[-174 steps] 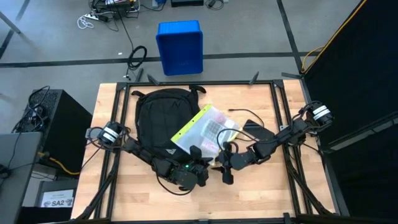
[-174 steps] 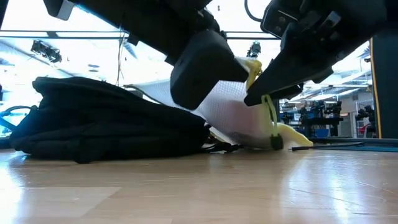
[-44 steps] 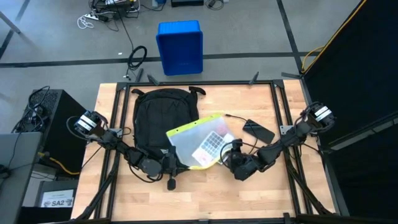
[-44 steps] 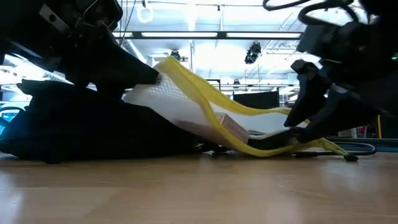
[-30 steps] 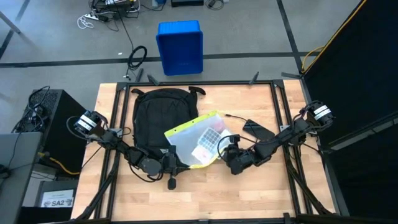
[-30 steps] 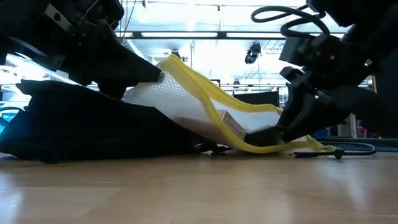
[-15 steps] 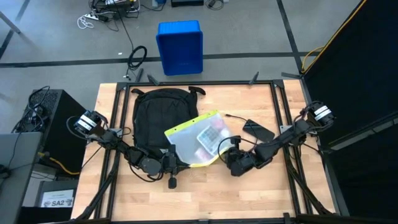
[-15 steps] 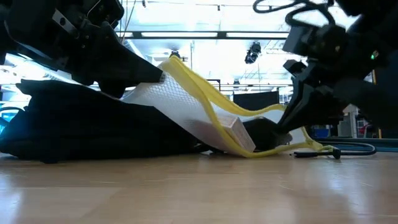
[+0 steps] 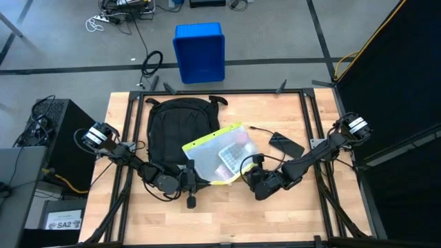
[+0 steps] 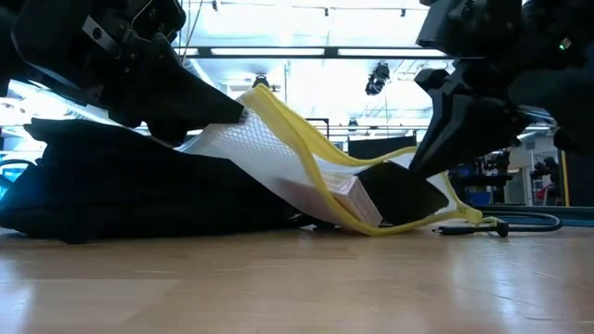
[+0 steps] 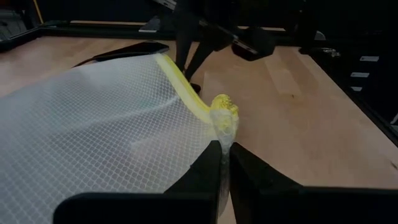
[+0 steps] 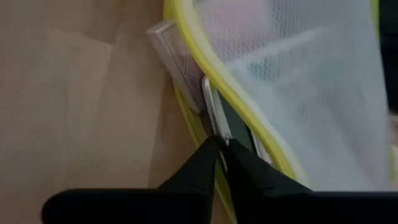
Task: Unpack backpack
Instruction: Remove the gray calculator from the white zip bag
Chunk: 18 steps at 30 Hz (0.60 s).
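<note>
**Soft pack, slippery pouch: where the grip belongs**

Fabric is most of the story from above. The large black fabric backpack (image 9: pixel 178 131) lies flat and slumped toward the rear left of the wooden table (image 9: pixel 289 213), top handle near the back edge. It looks limp rather than stiff, so it would fold if lifted by one point; straps or the top handle seem the sound places to take hold. A translucent mesh pouch with a yellow zip border (image 9: pixel 215 160) lies half on the pack's right side and half on the table, with small flat items inside. The left gripper (image 9: pixel 187 180) sits at the pack's front edge; the right gripper (image 9: pixel 249 180) is at the pouch's front right corner. A dark flat phone-like slab (image 9: pixel 286 145) lies apart, nearer the right edge.

At table height, the pouch (image 10: pixel 306 172) sags between the two arms, soft and light, its contents sliding to the low end.

The left wrist camera shows the left gripper (image 11: pixel 224 163) clamped on a bunched yellow corner of the pouch (image 11: pixel 93 118), mesh thin and probably slick.

The right wrist camera shows the right gripper (image 12: pixel 220 149) pinched together at the yellow border (image 12: pixel 205 56); whether it truly grips the border cannot be told. A flat pale box (image 12: pixel 177 59) lies loose at the mouth and could spill.
</note>
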Motion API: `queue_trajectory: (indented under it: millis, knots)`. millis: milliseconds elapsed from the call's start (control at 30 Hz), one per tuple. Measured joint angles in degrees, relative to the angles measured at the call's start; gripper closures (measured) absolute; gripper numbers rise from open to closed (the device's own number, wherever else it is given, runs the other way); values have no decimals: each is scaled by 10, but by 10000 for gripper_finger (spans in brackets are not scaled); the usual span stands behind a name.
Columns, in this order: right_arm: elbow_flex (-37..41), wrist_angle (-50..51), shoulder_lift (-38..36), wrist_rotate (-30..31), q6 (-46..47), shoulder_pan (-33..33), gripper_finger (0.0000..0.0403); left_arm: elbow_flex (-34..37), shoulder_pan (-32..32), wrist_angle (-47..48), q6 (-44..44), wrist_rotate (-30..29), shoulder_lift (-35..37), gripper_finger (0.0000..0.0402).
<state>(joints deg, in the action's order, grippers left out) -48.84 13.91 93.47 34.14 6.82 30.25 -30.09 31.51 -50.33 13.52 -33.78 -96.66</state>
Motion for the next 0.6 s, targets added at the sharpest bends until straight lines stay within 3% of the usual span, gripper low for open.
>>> queue_trajectory:
  millis: [367,600]
  knots:
    - [2,-32,27,-4,-5,1,247,0,0,1,0,0,0,402]
    - [2,-80,93,88,-45,-12,197,0,0,1,0,0,0,402]
